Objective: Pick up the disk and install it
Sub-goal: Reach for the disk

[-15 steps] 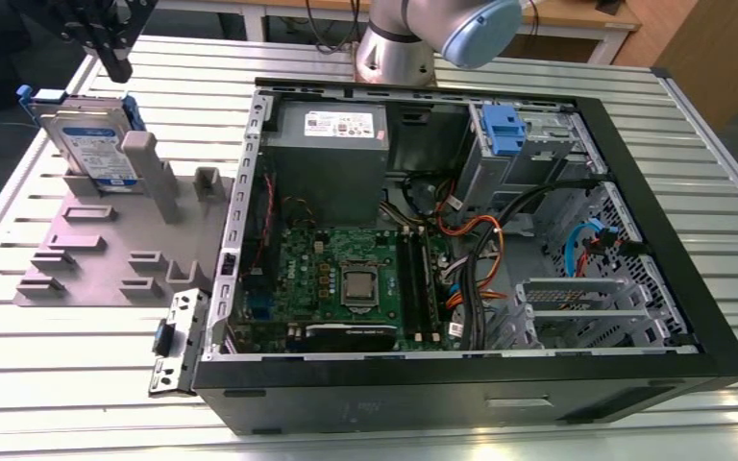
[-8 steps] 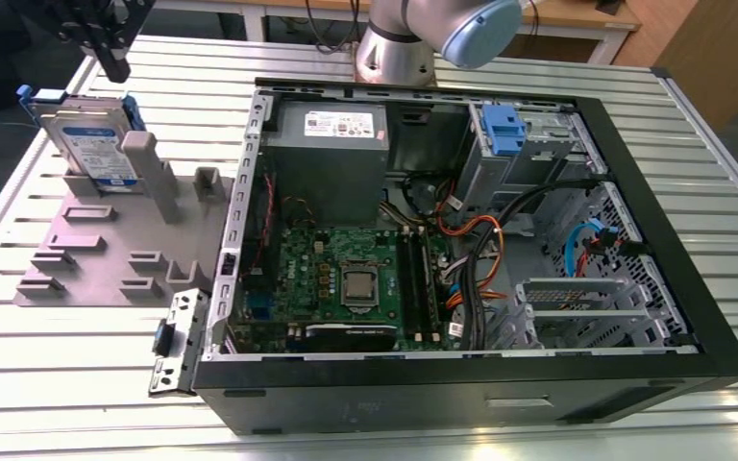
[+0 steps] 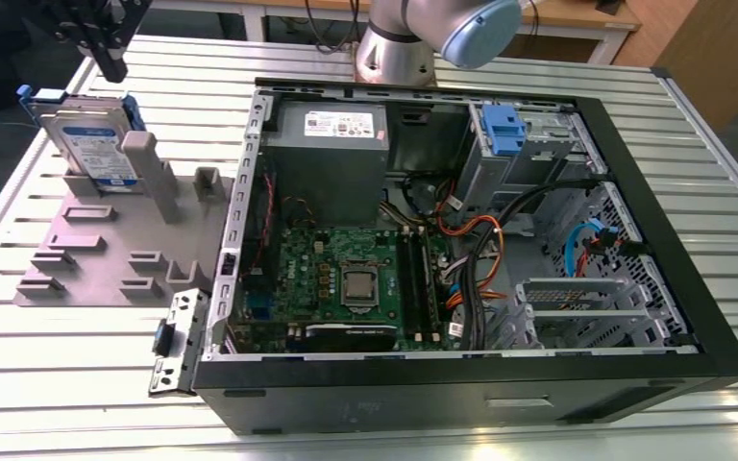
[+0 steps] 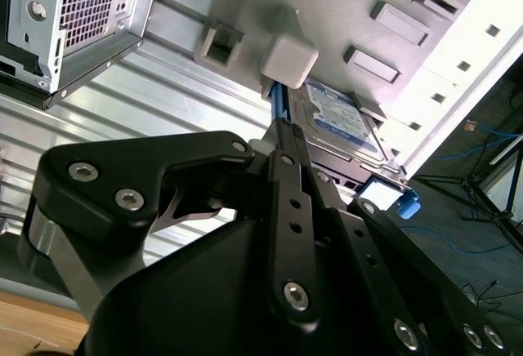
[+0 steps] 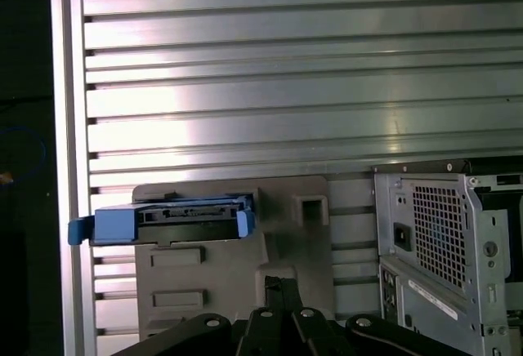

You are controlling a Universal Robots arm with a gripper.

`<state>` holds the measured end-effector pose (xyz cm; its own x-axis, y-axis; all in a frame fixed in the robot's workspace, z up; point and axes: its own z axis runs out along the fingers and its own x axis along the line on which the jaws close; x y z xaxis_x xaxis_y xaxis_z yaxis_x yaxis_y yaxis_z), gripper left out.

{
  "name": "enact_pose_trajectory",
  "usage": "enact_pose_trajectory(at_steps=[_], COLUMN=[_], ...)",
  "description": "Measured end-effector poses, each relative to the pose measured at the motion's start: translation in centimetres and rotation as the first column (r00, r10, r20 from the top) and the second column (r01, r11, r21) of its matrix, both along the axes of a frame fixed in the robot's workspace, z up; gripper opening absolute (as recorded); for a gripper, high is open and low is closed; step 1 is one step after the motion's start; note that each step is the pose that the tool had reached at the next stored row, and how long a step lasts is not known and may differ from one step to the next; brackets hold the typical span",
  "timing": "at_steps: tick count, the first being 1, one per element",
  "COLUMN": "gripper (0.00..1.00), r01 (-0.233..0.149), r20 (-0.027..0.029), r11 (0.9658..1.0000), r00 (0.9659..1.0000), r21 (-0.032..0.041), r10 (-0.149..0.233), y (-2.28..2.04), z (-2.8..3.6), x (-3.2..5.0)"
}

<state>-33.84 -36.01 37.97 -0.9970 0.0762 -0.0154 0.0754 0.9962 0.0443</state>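
Item, as I see it from my station: disk [image 3: 91, 142], upright on edge in the grey holder [image 3: 103, 252] on the slatted table [image 3: 74, 357], off the exterior view's left of the open computer case [image 3: 472, 389]; claw [image 3: 111, 65] above it, not touching, clenched on nothing.
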Motion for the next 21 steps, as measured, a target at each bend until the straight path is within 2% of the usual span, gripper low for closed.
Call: enact_pose_trajectory(at_steps=[14,18,21], gripper=[0.11,0.11,0.11], r01=[0.000,0.000,0.000], r20=[0.0000,0.0000,0.0000], r11=[1.0000,1.0000,1.0000], r00=[1.0000,1.0000,1.0000], r21=[-0.0001,0.0000,0.0000], r10=[0.000,0.000,0.000], y=[0.00,0.10,0.53], z=[-0.02,-0.10,-0.27], x=[-0.21,-1.23,-2.37])
